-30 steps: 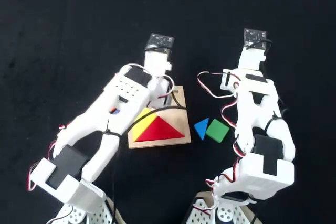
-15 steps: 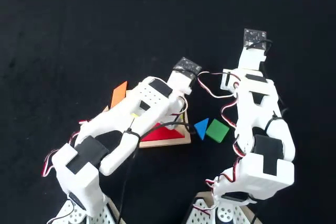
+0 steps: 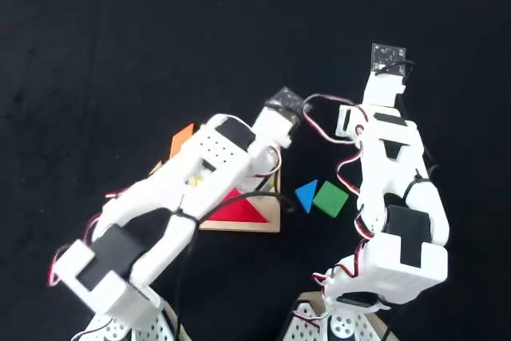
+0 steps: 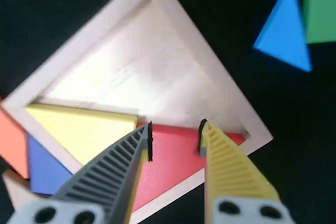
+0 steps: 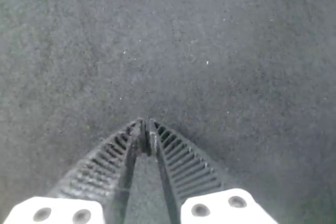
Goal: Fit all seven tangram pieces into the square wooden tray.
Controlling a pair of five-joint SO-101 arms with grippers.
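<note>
Though empty, left claw (image 4: pixel 175 132) agape right over red triangle (image 4: pixel 173 167) in wooden tray (image 4: pixel 79 44).

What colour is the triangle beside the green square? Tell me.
The triangle is blue, clearest in the left wrist view.

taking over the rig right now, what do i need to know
Left gripper: open, empty, over the red triangle.
Right gripper: shut, empty, over the bare black table.
Done: yellow triangle and red triangle lie in the wooden tray.
Left to do: blue triangle and green square lie between the tray and the right arm. The orange piece and a second blue piece lie outside the opposite side. I cannot account for the other pieces.
</note>
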